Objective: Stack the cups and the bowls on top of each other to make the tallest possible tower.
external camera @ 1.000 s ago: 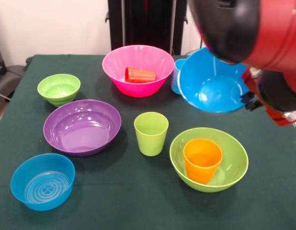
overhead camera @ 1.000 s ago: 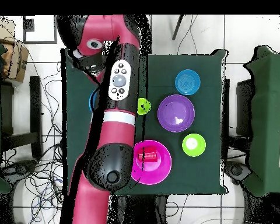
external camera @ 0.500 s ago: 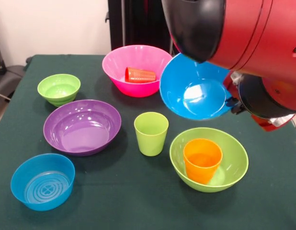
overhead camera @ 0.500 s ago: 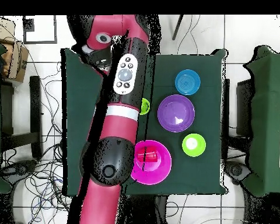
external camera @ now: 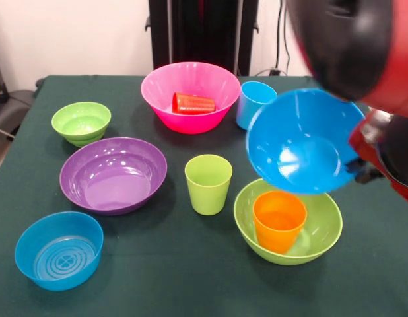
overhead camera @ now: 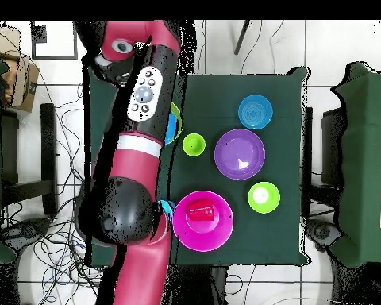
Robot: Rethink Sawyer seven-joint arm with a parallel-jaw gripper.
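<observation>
A large blue bowl [external camera: 300, 142] hangs tilted in the air, its inside facing the camera. My gripper [external camera: 358, 170] is shut on its right rim. Just below it, the large lime green bowl [external camera: 323, 232] stands on the table with the orange cup [external camera: 278, 221] upright inside. In the overhead view my arm [overhead camera: 142, 119] hides the gripper, and only slivers of the blue bowl [overhead camera: 175, 127] and green bowl [overhead camera: 175, 109] show. A lime green cup [external camera: 208, 183] stands to the left of the green bowl.
A pink bowl [external camera: 158, 92] at the back holds a red cup [external camera: 193, 103] on its side. A light blue cup [external camera: 255, 102] stands beside it. A purple bowl [external camera: 113, 174], a small lime green bowl [external camera: 81, 121] and a small blue bowl [external camera: 59, 249] occupy the left side.
The blue bowl has swung to the right and down, and now hangs over the green bowl with the orange cup. The light blue cup behind it has come into sight.
</observation>
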